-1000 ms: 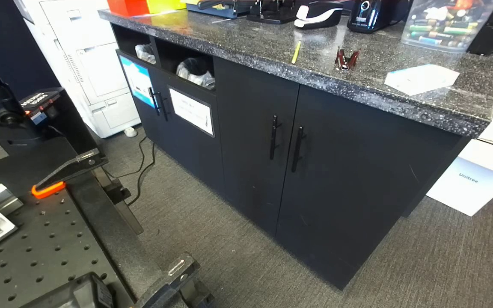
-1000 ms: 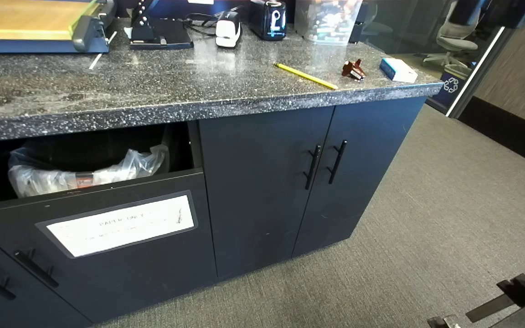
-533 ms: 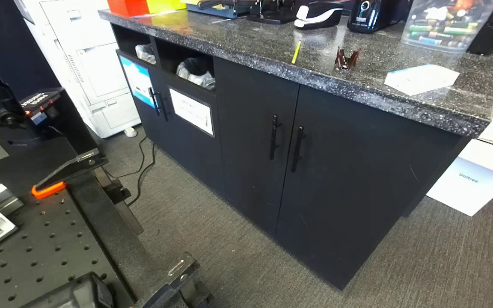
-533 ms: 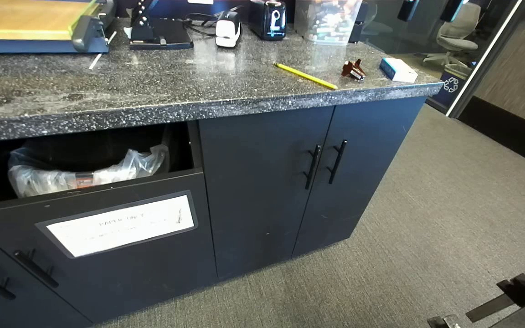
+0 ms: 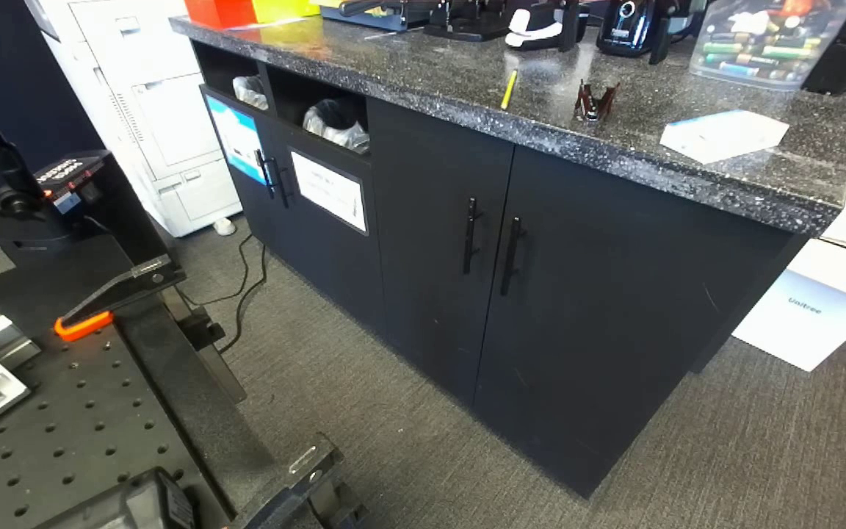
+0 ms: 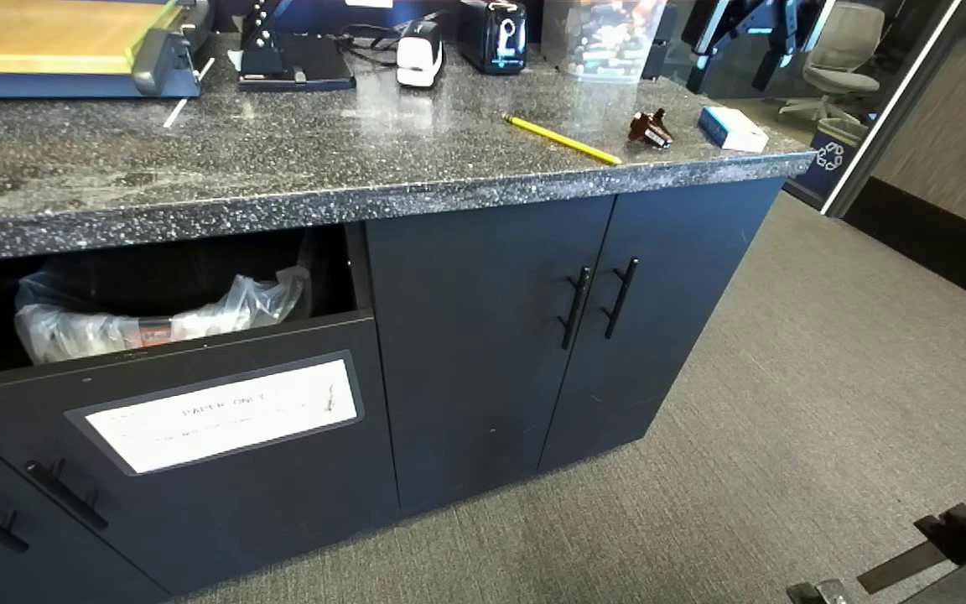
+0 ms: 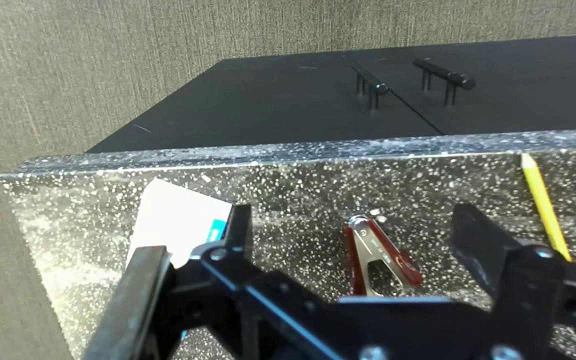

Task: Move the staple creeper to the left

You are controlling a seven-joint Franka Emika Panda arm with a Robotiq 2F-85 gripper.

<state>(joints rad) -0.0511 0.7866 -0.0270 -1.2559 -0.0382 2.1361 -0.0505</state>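
The staple creeper point(image 5: 593, 103) is a small reddish-brown claw with a silver metal middle. It rests on the speckled counter point(image 5: 467, 81) near the front edge and shows in both exterior views point(image 6: 651, 130). In the wrist view the staple creeper point(image 7: 365, 250) appears between my spread fingers, its lower end partly hidden by the gripper body. My gripper point(image 7: 355, 222) is open and empty. It hangs above the counter, apart from the staple creeper, at the top of both exterior views point(image 5: 612, 53) point(image 6: 729, 82).
A yellow pencil point(image 6: 563, 140) and a white-and-blue box point(image 6: 734, 130) flank the staple creeper. A white-and-black stapler point(image 5: 533, 33), a black device point(image 5: 625, 26) and a clear marker bin point(image 5: 768, 51) stand behind. The counter's front edge point(image 7: 318, 150) is close.
My gripper has come down into both exterior views from the top, moving left in one of them. The staple creeper, pencil and box have not moved.
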